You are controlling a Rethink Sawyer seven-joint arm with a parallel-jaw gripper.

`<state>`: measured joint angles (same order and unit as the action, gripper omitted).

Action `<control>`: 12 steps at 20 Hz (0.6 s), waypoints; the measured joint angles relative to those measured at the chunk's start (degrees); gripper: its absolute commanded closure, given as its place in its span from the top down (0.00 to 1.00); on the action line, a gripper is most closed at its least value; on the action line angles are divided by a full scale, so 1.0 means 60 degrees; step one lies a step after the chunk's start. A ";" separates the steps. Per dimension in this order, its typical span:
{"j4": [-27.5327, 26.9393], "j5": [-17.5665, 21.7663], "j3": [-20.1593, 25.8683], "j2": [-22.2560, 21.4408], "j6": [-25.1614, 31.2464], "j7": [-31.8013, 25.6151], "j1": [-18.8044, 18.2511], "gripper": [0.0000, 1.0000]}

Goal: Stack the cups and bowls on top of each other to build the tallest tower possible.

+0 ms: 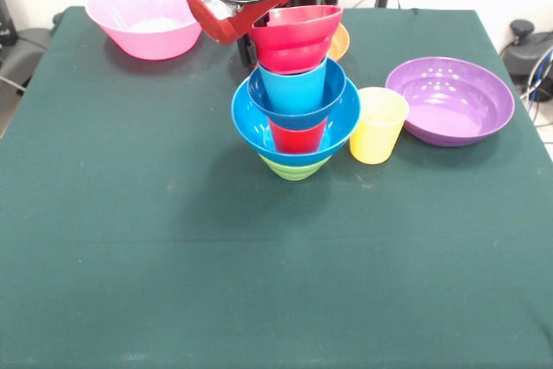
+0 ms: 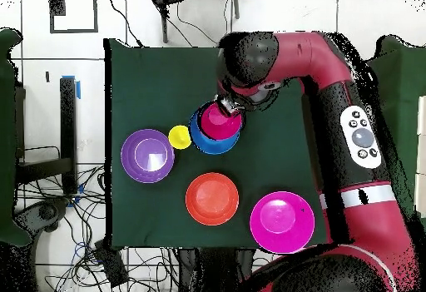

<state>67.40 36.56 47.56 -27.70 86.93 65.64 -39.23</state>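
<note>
The tower point(image 1: 295, 118) stands near the middle of the green-covered bench point(image 1: 173, 248), and every other place here is told from it. At its foot sits the small green bowl point(image 1: 294, 167), ribbed and narrow; in it rests the large blue bowl point(image 1: 251, 123), glossy and wide-mouthed. Inside that the red cup point(image 1: 297, 135) shows as a short red band, carrying the small blue bowl point(image 1: 259, 92), out of which the sky-blue cup point(image 1: 294, 89) rises. Topmost is the small red bowl point(image 1: 295, 38), tilted slightly, seated on the sky-blue cup's mouth. Just beside the tower, nearly touching the large blue bowl, stands the yellow cup point(image 1: 378, 124), upright and smooth. Beyond it, farther from the tower on the same side, lies the wide purple bowl point(image 1: 449, 99). Behind the tower the orange bowl point(image 1: 339, 41) peeks out, mostly hidden. Well off on the other side, at the far corner, sits the large pink bowl point(image 1: 151, 15). The claw point(image 1: 249, 6) hangs close against the small red bowl; whether it grips or stands open I cannot tell. No writing can be read on any piece.
</note>
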 measured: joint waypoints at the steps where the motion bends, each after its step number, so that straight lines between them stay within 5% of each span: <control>1: 0.0000 0.0000 0.0000 0.0000 0.0000 0.0000 0.0001 0.00; 12: -0.0019 0.0070 -0.0025 -0.0008 0.0181 0.0000 0.0151 0.00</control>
<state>67.29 36.98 47.41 -27.75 88.02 65.64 -38.33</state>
